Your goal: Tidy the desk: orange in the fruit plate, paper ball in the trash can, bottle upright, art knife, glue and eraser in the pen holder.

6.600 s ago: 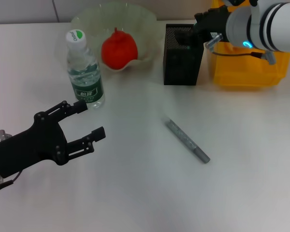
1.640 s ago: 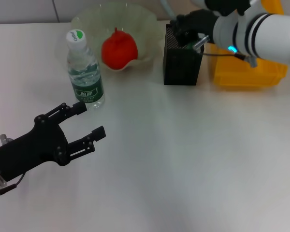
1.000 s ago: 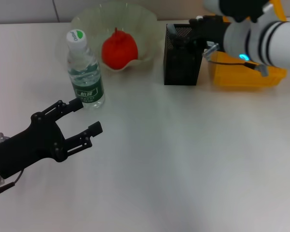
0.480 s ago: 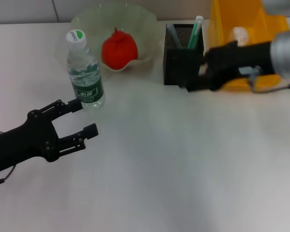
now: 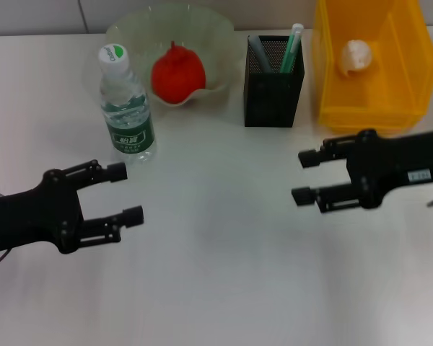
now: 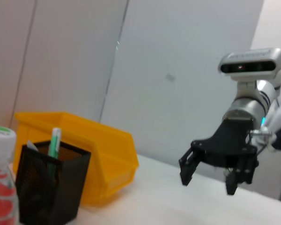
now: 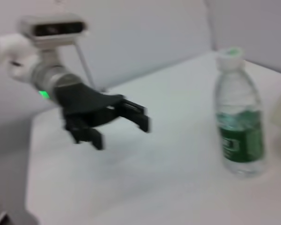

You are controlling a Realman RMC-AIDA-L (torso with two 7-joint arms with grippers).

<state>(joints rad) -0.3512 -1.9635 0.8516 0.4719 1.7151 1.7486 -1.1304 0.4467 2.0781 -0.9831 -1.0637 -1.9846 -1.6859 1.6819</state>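
From the head camera, the orange (image 5: 177, 74) is sitting in the pale-green fruit plate (image 5: 130, 32) at the far side of the white table (image 5: 216, 274), and the bottle (image 5: 125, 107) is standing upright just in front of the plate's left part. The black mesh pen holder (image 5: 273, 90) is standing to the right of the plate, with a green-and-white pen-like stick (image 5: 291, 47) and a grey tool (image 5: 260, 54) leaning inside it. The yellow trash can (image 5: 369, 108) is standing just beside the holder, and the paper ball (image 5: 355, 55) is lying inside it. The left claw (image 5: 119, 193) is hovering low over the near left of the table with its fingers spread wide, gripping nothing. The right claw (image 5: 308, 176) is hovering in front of the trash can, likewise wide open and empty.

From the left wrist camera, the pen holder (image 6: 49, 187) is showing with the green stick (image 6: 54, 145) poking above its rim, the trash can (image 6: 98, 159) behind it, the bottle (image 6: 2, 183) at the picture's edge, and the right claw (image 6: 210, 176) hanging open above the table.

From the right wrist camera, the bottle (image 7: 236, 122) is standing upright on the table (image 7: 168, 187), with the left claw (image 7: 124, 126) spread open well apart from it.
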